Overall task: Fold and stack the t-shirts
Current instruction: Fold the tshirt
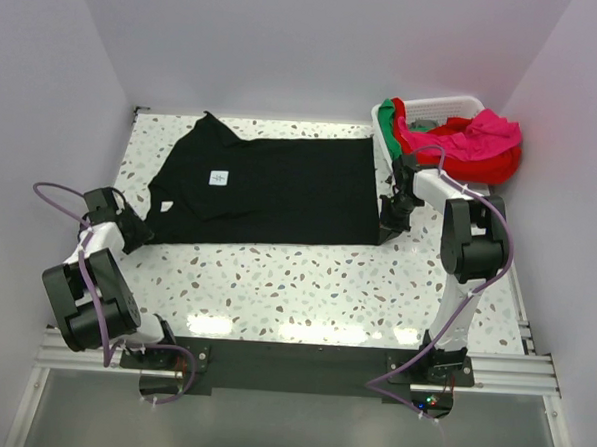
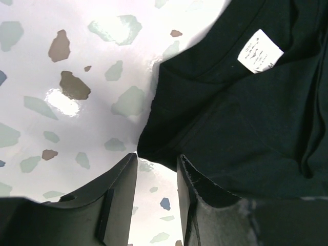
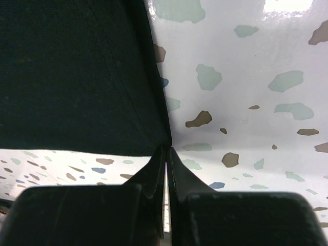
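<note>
r claw (image 3: 166, 149) pinching blk tee (image 1: 280, 188) hem corner, l claw (image 2: 157, 156) open by sleeve

A white basket (image 1: 447, 101) on a spotty table (image 1: 305, 284)
The basket sits at the table's far edge, at two o'clock.

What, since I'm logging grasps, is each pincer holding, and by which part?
Right pincer pinches the black t-shirt's hem corner; left pincer holds nothing.

Shirts: 4 total. 1 black shirt (image 1: 270, 187) on surface (image 1: 305, 284); 1 red shirt (image 1: 497, 166), 1 pink shirt (image 1: 473, 135), 1 green shirt (image 1: 387, 123) in 1 basket (image 1: 445, 103). Arms: 2, left arm (image 1: 91, 273) and right arm (image 1: 468, 232).
</note>
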